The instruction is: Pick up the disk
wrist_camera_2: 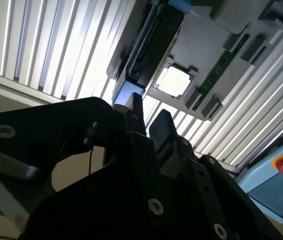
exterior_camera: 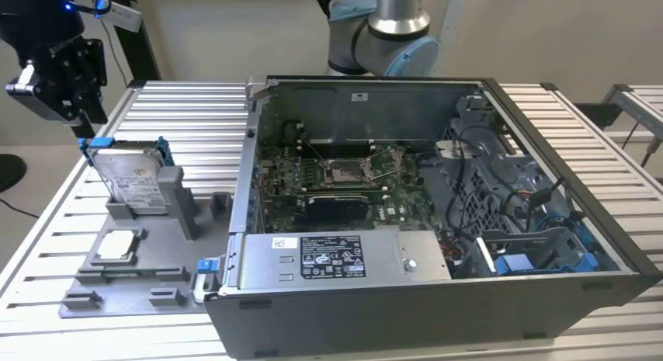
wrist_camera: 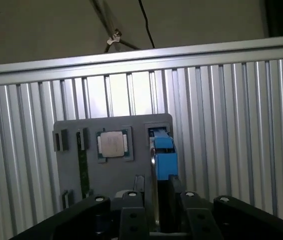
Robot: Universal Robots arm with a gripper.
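The disk [exterior_camera: 135, 178] stands on edge in a slot of the grey fixture plate [exterior_camera: 155, 268], at the exterior view's left. It is silver with a white label, and a blue caddy frames it. My black gripper [exterior_camera: 85, 122] hangs just above its upper blue end, apart from it. In the first wrist view the disk [wrist_camera: 162, 150] appears edge-on, running in line with the gap of the open gripper [wrist_camera: 156, 197]. In the second wrist view the two fingertips [wrist_camera_2: 134, 112] point at the blue end of the disk [wrist_camera_2: 127, 92], with nothing held between them.
A small square silver chip [exterior_camera: 117, 244] sits in a socket on the fixture beside the disk, and a green memory stick [wrist_camera: 84, 170] lies there too. The open grey computer case [exterior_camera: 414, 314] stands close at the exterior view's right. The table [exterior_camera: 42, 221] is ribbed aluminium.
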